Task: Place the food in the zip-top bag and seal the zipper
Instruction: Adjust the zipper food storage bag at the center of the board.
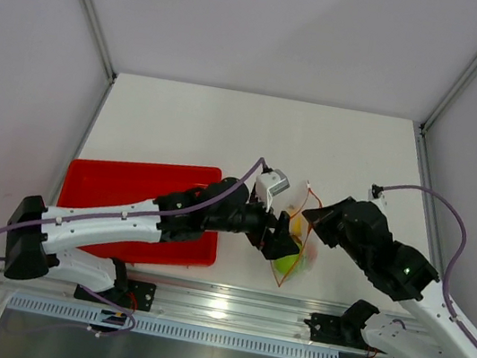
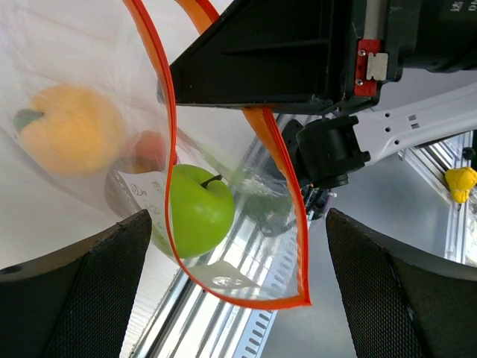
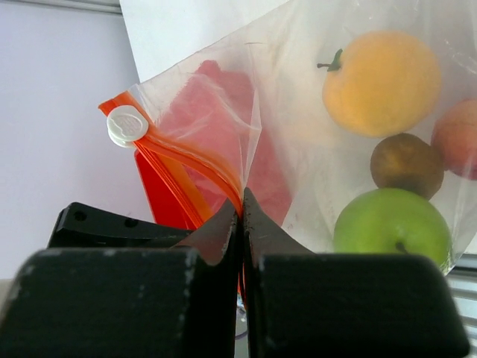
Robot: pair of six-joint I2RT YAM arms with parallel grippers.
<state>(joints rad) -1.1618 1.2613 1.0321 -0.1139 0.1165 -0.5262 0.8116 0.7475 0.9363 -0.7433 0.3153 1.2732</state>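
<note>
Near the front edge of the tabletop, just right of the red tray, holds the zip-top bag up between the two arms. Pinches the zipper with the right fingers, closed flat on the red-orange strip a little along from the white slider. Spreads the left fingers wide on either side of the bag's corner, gripping nothing. Contains all four fruits: green apple by the corner, brown fruit just beside it, yellow-orange fruit further in, peach at the side. Gapes in a loop along the strip there. Possibly hangs clear of the tabletop; hard to judge from above.
</note>
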